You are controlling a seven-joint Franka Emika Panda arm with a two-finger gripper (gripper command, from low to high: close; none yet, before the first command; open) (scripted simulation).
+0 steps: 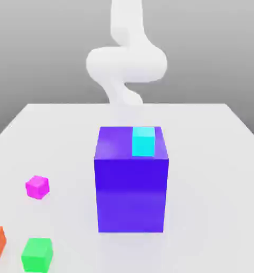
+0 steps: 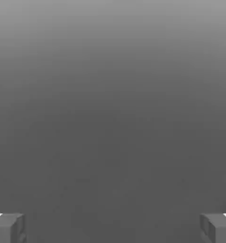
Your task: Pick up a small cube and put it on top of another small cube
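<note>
Jaws (image 2: pixel 113 228) wide apart, holding nothing; small pink cube (image 1: pixel 37 187) lies on the worktop (image 1: pixel 214 160), toward the exterior view's left of the blue block (image 1: pixel 131 197).

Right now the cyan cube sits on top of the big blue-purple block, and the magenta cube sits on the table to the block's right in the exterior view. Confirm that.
Not quite. The side is wrong: in the exterior view the magenta cube sits on the table to the left of the big blue-purple block. The cyan cube does sit on top of that block.
</note>
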